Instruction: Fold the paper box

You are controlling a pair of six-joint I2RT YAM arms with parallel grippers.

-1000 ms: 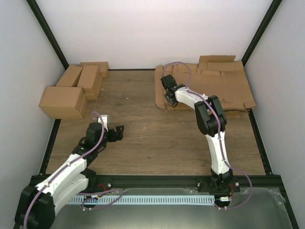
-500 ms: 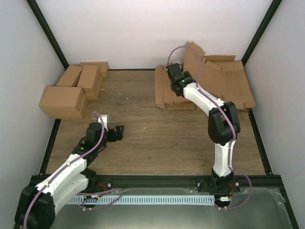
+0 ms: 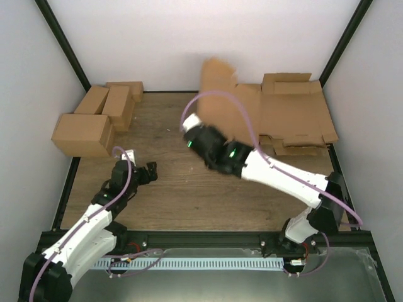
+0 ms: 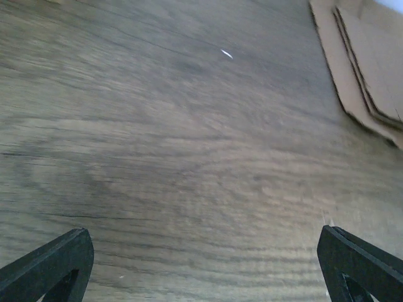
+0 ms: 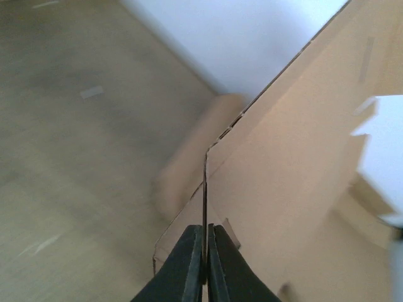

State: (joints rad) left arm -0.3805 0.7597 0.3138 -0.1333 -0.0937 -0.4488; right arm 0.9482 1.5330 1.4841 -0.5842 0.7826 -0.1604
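A thin, flat sheet of plain brown cardboard, the paper box (image 3: 219,88), stands on edge in the air over the far middle of the wood-grain table (image 3: 182,189), its slotted flaps blurred. The right gripper (image 5: 204,234) is clamped tight on the sheet's edge, black fingers pressed to both faces. The left gripper (image 4: 201,267) hovers spread wide above the tabletop, holding nothing.
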